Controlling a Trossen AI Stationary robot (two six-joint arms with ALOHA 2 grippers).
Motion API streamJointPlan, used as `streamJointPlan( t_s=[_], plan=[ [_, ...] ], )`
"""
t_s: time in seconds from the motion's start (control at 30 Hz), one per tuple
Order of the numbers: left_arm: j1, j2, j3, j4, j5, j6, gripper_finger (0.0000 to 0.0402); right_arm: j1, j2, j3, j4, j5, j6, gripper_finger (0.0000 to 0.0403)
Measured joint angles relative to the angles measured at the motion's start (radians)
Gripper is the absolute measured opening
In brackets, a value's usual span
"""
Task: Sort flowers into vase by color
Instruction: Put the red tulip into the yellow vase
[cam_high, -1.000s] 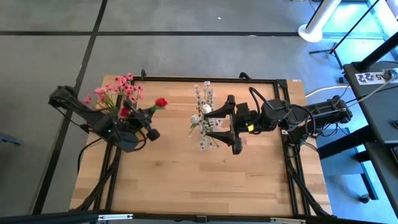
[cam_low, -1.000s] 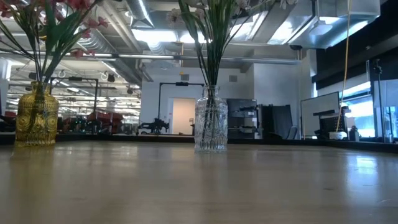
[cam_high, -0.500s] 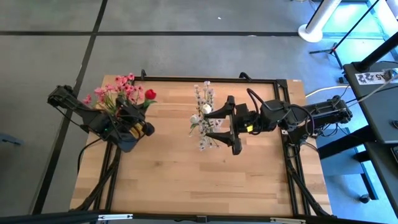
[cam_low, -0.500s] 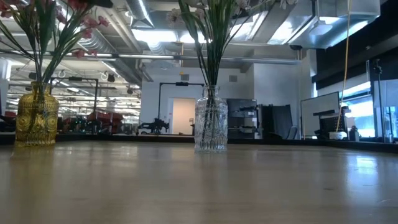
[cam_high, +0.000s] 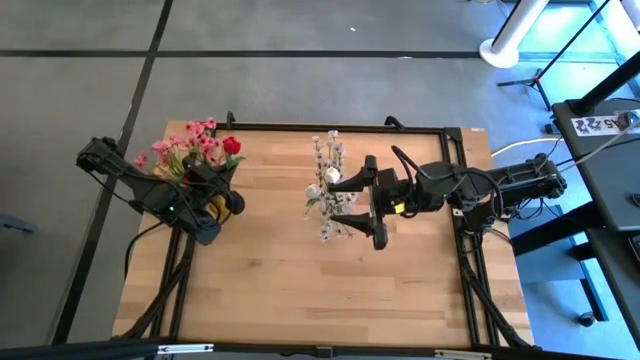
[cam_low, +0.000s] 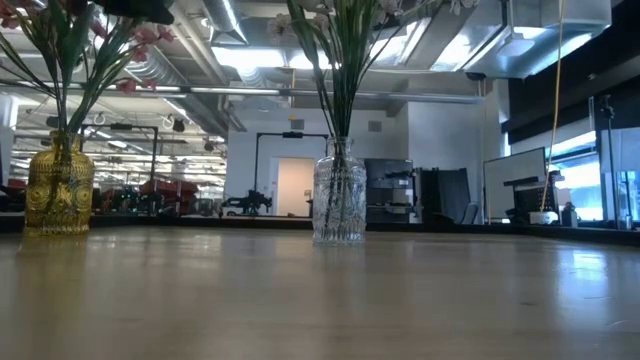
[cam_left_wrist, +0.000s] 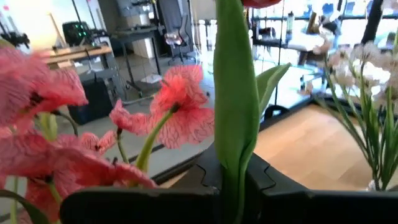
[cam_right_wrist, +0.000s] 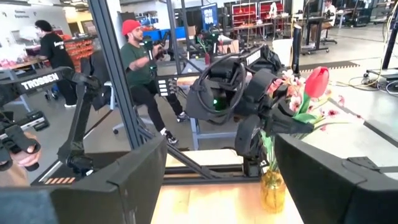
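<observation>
My left gripper (cam_high: 216, 180) is shut on a red rosebud stem (cam_high: 231, 146) right over the yellow vase (cam_high: 205, 205) at the table's far left. That vase holds pink blossom sprays (cam_high: 195, 140). The left wrist view shows the green stem and leaf (cam_left_wrist: 235, 112) between my fingers, with pink blossoms (cam_left_wrist: 180, 106) beside it. My right gripper (cam_high: 352, 198) is open and empty, level, just right of the clear vase (cam_low: 339, 200) with white sprigs and a white rosebud (cam_high: 328, 185). The yellow vase also shows in the low view (cam_low: 60, 190). My left gripper pinches the rosebud's green stem (cam_left_wrist: 234, 171) between its two fingers, well below the bud (cam_left_wrist: 261, 2). The stem stands roughly upright, bud on top, among the pink sprays. Its lower end is hidden below the fingers, so I cannot tell whether it is in the vase.
Both vases stand on the far half of the wooden table; the near half (cam_high: 300, 290) is bare wood. A black frame (cam_high: 340, 127) runs along the table's edges. People (cam_right_wrist: 140, 62) sit and stand in the room beyond the left arm.
My left gripper has carried the red rosebud toward the table's far left, from beside the yellow vase to over it, and has turned so the stem stands more upright among the pink sprays. It has stayed shut on the stem.
</observation>
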Motion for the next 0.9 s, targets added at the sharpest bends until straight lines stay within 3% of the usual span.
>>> streamJointPlan(
  t_s=[0.23, 0.37, 0.53, 0.9],
  plan=[
    [0.021, 0.0, 0.0, -0.055, 0.083, 0.005, 0.0045, 0.0, 0.0, 0.0, -0.001, 0.0, 0.003, 0.0296],
    [0.021, -0.005, 0.0, -0.06, 0.11, 0.097, 0.0054, 0.0, 0.0, 0.0, -0.001, 0.0, 0.004, 0.0296],
    [0.021, -0.005, 0.0, -0.102, 0.241, 0.19, 0.0064, 0.0, 0.0, 0.0, -0.001, 0.025, 0.026, 0.0296],
    [0.036, -0.005, 0.0, -0.222, 0.48, 0.155, 0.0113, 0.0, 0.0, 0.0, -0.002, 0.089, 0.024, 0.0296]
  ],
)
